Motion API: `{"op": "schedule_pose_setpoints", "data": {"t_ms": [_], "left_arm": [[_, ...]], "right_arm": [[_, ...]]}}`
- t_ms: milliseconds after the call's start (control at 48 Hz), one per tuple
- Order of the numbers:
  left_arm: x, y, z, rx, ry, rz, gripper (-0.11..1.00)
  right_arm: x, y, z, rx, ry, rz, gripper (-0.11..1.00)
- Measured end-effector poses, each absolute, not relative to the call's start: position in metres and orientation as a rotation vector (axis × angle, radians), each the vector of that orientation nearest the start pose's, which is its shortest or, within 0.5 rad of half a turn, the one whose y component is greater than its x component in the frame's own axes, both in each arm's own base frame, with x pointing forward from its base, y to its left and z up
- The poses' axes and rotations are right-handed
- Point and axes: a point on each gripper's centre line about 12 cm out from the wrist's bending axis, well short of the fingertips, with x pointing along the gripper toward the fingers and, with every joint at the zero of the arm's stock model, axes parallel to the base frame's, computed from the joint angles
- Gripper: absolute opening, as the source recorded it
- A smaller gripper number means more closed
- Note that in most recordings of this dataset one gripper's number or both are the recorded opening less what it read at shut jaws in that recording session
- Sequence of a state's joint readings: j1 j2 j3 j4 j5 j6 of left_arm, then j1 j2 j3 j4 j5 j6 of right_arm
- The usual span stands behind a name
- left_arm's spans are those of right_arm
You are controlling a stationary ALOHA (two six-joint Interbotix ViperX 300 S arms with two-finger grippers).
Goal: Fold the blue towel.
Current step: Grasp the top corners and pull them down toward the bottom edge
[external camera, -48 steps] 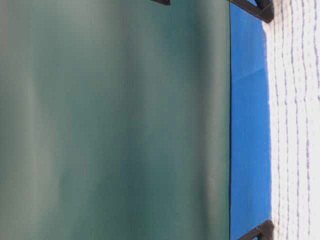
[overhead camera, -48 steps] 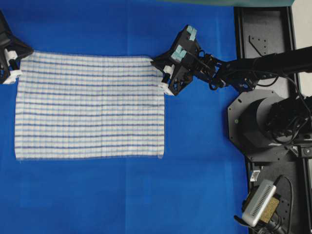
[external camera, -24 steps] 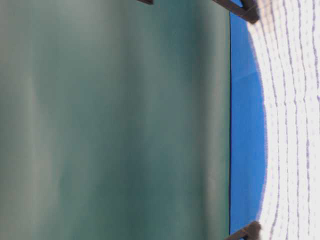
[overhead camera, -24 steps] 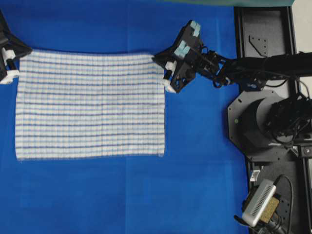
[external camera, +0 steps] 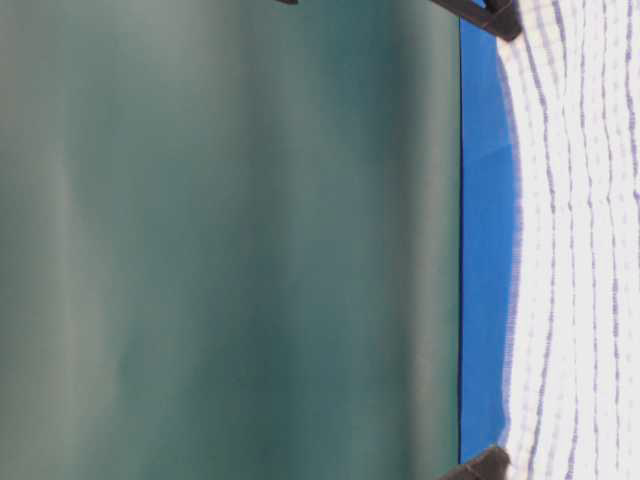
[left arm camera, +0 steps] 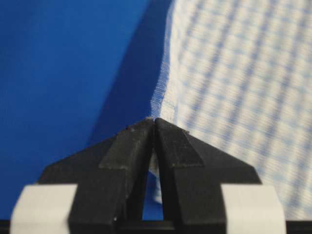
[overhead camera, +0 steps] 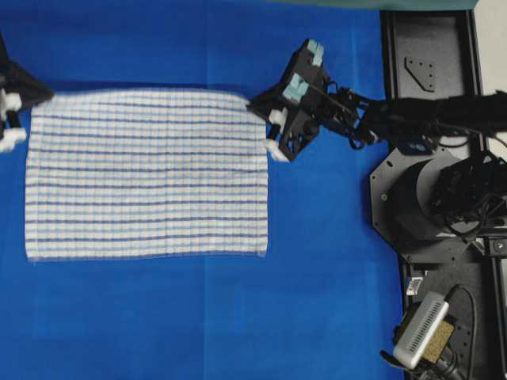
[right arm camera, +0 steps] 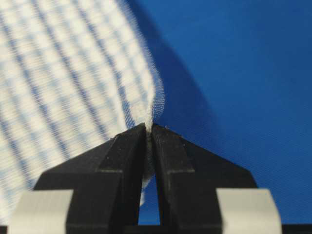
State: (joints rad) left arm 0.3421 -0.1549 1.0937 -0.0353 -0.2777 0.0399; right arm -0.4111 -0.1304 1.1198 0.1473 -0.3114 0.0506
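Towel (overhead camera: 146,174) lies flat on the blue bench (overhead camera: 317,277) in the overhead view, long axis left-right; left claw (overhead camera: 17,111) and right claw (overhead camera: 268,131) hold its far corners, free edge nearest. Left wrist view: tips pinch the corner. Right wrist view: likewise.

One view looks straight down on the blue table covering (overhead camera: 198,317). The table-level view sits low and turned sideways, half filled by a green wall (external camera: 230,240). Each wrist camera looks closely along its own jaws. All four share the blue towel (overhead camera: 146,174).
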Motion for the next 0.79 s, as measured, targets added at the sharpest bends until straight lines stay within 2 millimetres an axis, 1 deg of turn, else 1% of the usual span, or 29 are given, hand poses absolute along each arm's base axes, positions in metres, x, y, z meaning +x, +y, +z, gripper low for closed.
{"op": "schedule_pose_setpoints", "data": {"t_ms": [167, 291, 396, 479, 625, 791], "left_arm": [[0.268, 0.063, 0.132, -0.105, 0.652, 0.238, 0.03], [0.265, 0.037, 0.141, -0.129, 0.637, 0.166, 0.03], [0.262, 0.019, 0.147, -0.153, 0.62, 0.116, 0.03], [0.26, 0.007, 0.15, -0.174, 0.61, 0.083, 0.03], [0.256, -0.013, 0.154, -0.206, 0.607, 0.022, 0.03], [0.254, -0.029, 0.153, -0.233, 0.627, -0.022, 0.03]], "right_arm": [[0.247, -0.09, 0.117, 0.371, 0.628, -0.456, 0.21], [0.244, -0.07, 0.125, 0.414, 0.62, -0.409, 0.21], [0.24, -0.051, 0.131, 0.453, 0.619, -0.358, 0.21], [0.239, -0.036, 0.136, 0.473, 0.619, -0.313, 0.21], [0.236, -0.012, 0.138, 0.519, 0.63, -0.247, 0.21], [0.236, 0.013, 0.138, 0.55, 0.655, -0.175, 0.21]]}}
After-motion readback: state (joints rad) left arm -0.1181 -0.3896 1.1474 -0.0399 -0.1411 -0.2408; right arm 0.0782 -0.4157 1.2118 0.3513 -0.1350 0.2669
